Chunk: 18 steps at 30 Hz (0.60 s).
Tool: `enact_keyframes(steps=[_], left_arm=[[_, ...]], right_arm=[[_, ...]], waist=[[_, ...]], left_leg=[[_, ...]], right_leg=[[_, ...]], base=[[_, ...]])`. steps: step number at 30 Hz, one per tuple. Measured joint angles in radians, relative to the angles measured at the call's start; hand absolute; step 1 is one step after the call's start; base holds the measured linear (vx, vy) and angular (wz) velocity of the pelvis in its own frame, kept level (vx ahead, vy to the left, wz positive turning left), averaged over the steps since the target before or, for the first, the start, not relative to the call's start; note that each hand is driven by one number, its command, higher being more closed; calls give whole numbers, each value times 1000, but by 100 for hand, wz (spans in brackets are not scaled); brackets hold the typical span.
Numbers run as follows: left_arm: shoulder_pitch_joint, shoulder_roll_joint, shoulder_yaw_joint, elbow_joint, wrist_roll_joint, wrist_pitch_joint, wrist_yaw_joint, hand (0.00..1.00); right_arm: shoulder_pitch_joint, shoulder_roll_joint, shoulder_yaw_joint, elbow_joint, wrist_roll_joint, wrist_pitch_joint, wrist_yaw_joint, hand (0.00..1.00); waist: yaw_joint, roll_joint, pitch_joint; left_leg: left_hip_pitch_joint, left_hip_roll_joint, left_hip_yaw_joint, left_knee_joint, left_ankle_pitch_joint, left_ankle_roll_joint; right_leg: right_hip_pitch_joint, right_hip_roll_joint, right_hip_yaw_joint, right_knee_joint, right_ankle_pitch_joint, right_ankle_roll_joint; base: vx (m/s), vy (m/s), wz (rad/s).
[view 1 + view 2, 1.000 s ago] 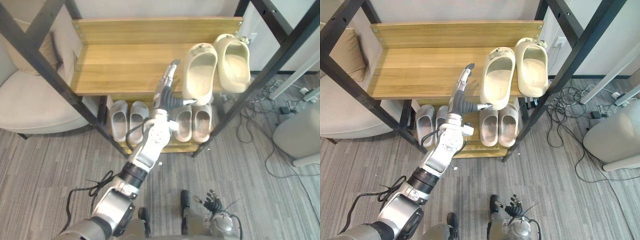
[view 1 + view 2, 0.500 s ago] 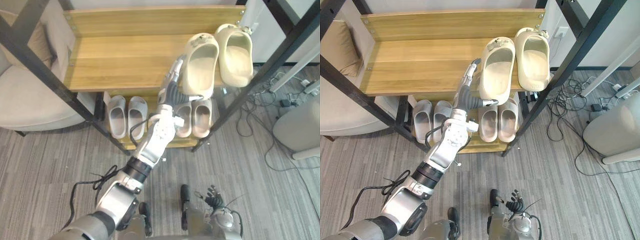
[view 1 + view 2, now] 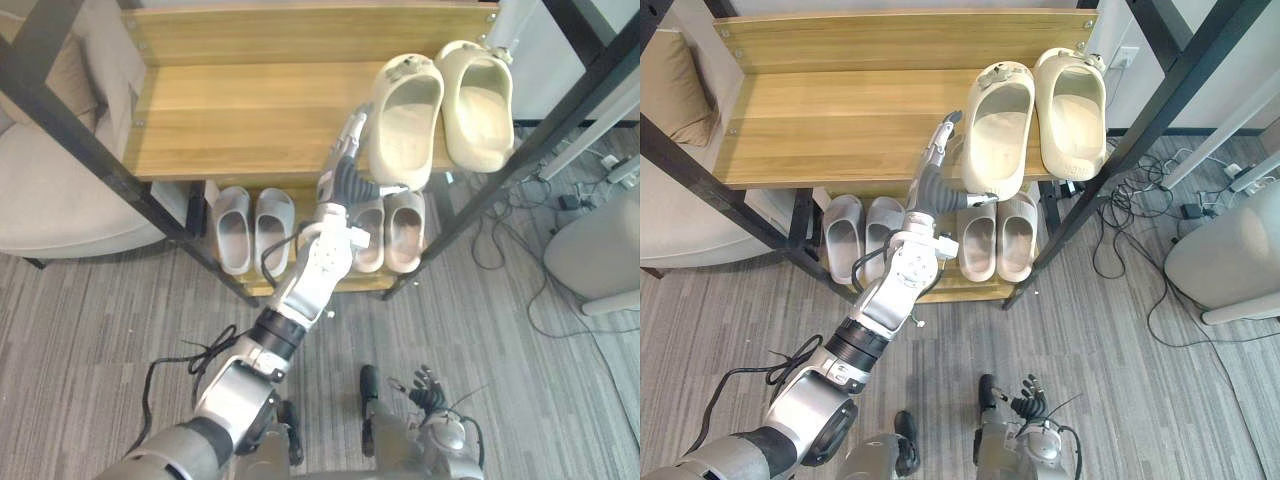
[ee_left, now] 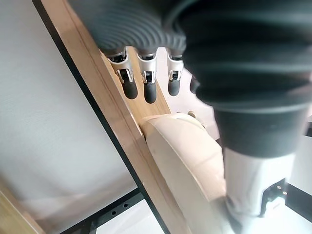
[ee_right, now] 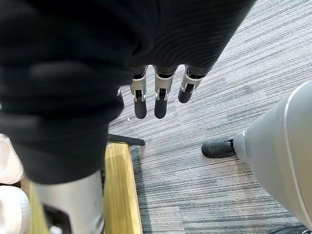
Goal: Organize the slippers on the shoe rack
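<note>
Two cream slippers lie side by side at the right end of the wooden top shelf [image 3: 240, 110], toes to the back. The left slipper [image 3: 405, 120] has its heel over the front edge; the right slipper [image 3: 478, 105] lies beside it. My left hand [image 3: 345, 170] is open, its straight fingers [image 4: 146, 87] along the left slipper's [image 4: 180, 161] outer side and its thumb out at the heel. My right hand [image 5: 156, 97] hangs open low over the floor, also seen as the right hand [image 3: 425, 388].
On the lower shelf stand a grey pair [image 3: 252, 225] and a beige pair [image 3: 388, 232]. Black slanted rack posts [image 3: 90, 150] [image 3: 560, 110] flank the shelves. A beige sofa [image 3: 50, 210] is at left. Cables [image 3: 520, 230] and a pale rounded seat [image 3: 600, 260] are at right.
My left hand has moved right, still open, against the left cream slipper, which has slid a little farther back on the shelf toward its mate. The camera has shifted too.
</note>
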Motion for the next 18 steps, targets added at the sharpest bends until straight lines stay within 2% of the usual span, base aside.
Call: enact_keyframes(steps=[18], left_arm=[[-67,-6,10,50,1,1,22,0]], right_arm=[[-4,1,0,-33,1,-2,-18,0]], waist=[[-1,-6,9]], left_leg=[[-31,11,6,34,-19,2]], right_leg=[[-27,5,9,17,-1,1]], base=[[2,7,-1]])
